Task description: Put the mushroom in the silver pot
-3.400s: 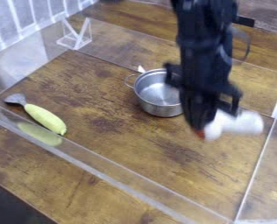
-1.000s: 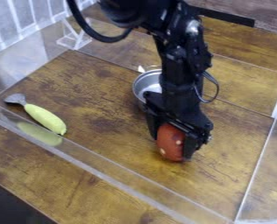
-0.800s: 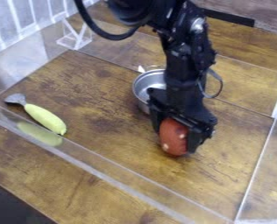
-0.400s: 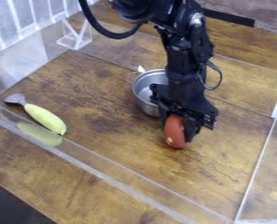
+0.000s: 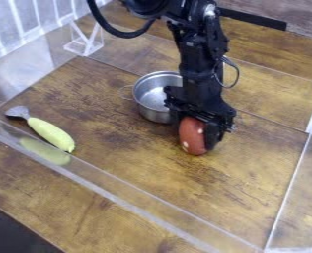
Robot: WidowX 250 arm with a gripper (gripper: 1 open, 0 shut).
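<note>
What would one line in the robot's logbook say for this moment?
gripper: closed on mushroom | mushroom: just right of silver pot, not inside | yellow-green item: far left, untouched

A robot test bench made to look like a kitchen counter

A black robot arm (image 5: 192, 44) comes in from the top of the frame over a wood-plank tabletop (image 5: 106, 99) fenced by clear acrylic walls (image 5: 132, 203) across the lower left and right edge. On it sit toy kitchen items: a small silver pot (image 5: 155, 96) at centre, a yellow-green banana-like toy (image 5: 49, 133) at left. A clear plastic stand (image 5: 82, 40) occupies the upper left, beside white railing.
</note>
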